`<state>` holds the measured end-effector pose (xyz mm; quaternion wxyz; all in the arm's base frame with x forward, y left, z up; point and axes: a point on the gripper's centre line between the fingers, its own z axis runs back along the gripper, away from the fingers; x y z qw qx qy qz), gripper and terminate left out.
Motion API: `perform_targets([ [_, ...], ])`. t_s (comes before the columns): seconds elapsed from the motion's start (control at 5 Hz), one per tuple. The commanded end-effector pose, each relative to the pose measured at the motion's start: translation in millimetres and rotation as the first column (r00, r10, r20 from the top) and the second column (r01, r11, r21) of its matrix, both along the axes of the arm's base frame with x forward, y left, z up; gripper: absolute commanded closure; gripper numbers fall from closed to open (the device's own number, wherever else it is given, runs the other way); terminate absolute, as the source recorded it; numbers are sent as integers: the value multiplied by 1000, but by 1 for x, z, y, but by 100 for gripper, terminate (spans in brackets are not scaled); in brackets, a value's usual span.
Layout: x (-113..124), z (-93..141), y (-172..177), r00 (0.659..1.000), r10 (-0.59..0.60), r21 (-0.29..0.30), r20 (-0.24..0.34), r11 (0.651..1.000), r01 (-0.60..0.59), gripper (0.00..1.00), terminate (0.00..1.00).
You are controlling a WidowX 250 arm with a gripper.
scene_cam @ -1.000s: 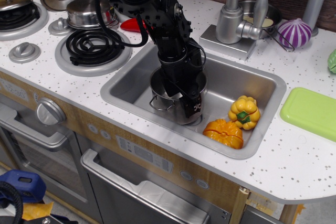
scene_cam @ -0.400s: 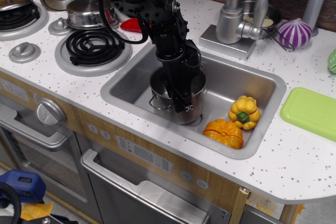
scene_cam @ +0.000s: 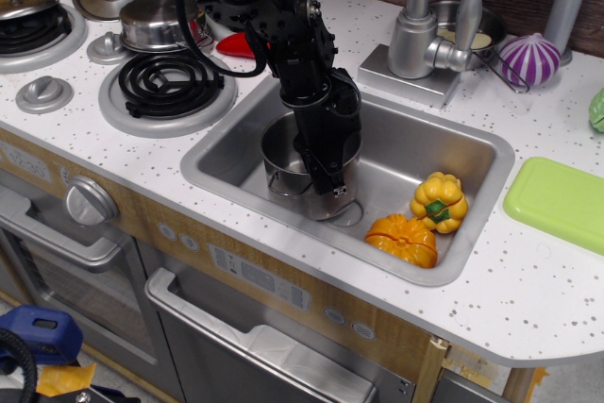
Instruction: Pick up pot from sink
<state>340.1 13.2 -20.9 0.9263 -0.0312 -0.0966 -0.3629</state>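
Note:
The tall shiny steel pot (scene_cam: 285, 150) stands in the left half of the sink (scene_cam: 444, 143), lidless, with a wire loop handle at its front left. My black gripper (scene_cam: 332, 176) comes down from above over the pot's right wall, one finger inside and one outside. It is shut on that wall. The pot looks slightly raised and tilted, and its base shows below the gripper.
A yellow toy pepper (scene_cam: 439, 201) and an orange toy pumpkin (scene_cam: 402, 238) lie in the sink's right front corner. The faucet (scene_cam: 423, 40) stands behind the sink. A squat lidded pot (scene_cam: 160, 22) and a burner (scene_cam: 170, 82) are left. A green board (scene_cam: 557, 200) is right.
The gripper has closed on the pot's right wall and hardly moved. The pot has shifted away from the toy vegetables.

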Motion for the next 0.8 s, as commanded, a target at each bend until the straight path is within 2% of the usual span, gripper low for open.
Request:
perform_targets([
  [0.0,14,55,2,998,26,145,52,989,-34,100,0],
  [0.2,10,87,4,997,50,226,66,972,-63,100,0],
  [0.4,13,117,-1,992,6,341,128,939,-50,100,0],
  [0.6,16,141,-8,993,2,394,115,918,-47,100,100],
])
